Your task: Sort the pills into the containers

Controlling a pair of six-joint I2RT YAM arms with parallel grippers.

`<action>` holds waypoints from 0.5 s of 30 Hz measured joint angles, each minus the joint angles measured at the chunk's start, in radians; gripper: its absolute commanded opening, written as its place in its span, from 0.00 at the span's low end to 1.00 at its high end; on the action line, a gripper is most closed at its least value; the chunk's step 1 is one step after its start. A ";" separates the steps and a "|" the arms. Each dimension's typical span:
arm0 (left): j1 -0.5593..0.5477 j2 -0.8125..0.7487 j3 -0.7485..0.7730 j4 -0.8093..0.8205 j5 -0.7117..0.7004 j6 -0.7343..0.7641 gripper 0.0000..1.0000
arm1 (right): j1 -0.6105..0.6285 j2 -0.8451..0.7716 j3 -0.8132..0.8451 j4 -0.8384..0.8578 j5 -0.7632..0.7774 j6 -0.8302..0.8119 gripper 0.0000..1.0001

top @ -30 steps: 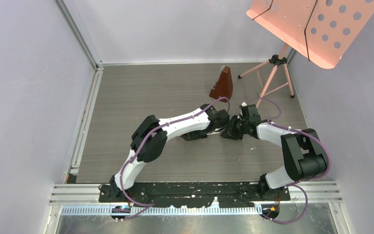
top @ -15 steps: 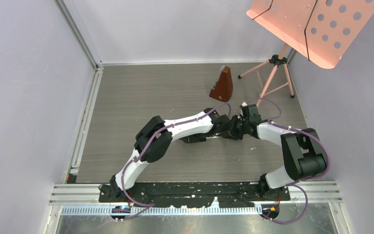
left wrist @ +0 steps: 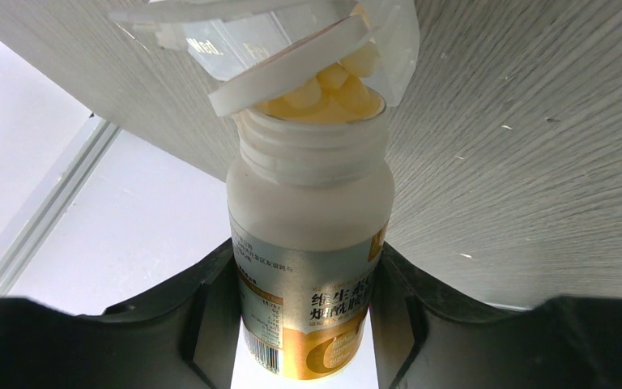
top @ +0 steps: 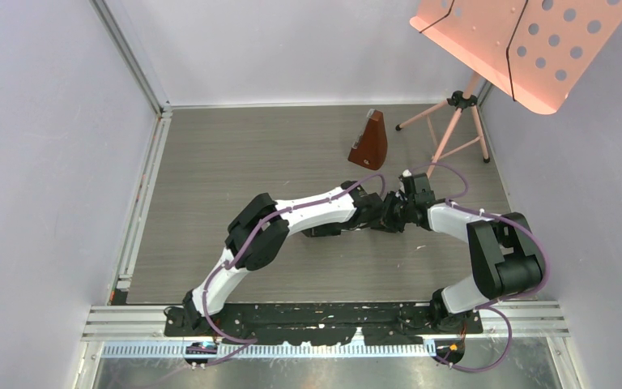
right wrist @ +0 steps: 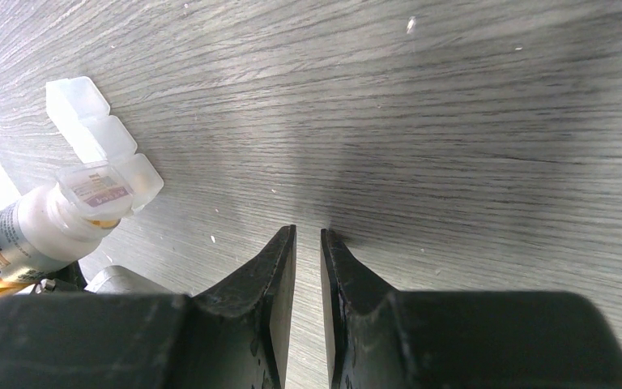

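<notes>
The left gripper [left wrist: 308, 324] is clamped on the bottle [left wrist: 308, 243], tipped so its open mouth, full of pills [left wrist: 328, 89], presses against the clear container [left wrist: 291, 32] lying on the table [right wrist: 453, 121]. The right gripper [right wrist: 308, 243] hangs just beside, its jaws nearly together and holding nothing.

**Pills at bottle mouth, container strip on table**

Pills [left wrist: 324, 85] are seen as small pale-yellow rounded bits, bunched in the open mouth of a tipped white bottle [left wrist: 312, 243]. The bottle mouth is pressed against the end compartment of the containers [right wrist: 101, 150], a clear plastic strip of square lidded cells laid flat on the wood-grain table; the end lid is flipped up.
</notes>
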 measured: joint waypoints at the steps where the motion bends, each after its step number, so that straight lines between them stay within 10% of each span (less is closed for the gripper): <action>1: 0.000 0.000 0.000 -0.001 -0.004 0.000 0.01 | -0.001 0.000 0.000 0.000 -0.002 0.000 0.26; 15: 0.000 -0.002 -0.014 0.024 -0.006 -0.005 0.01 | -0.003 0.003 0.000 0.002 -0.007 0.000 0.26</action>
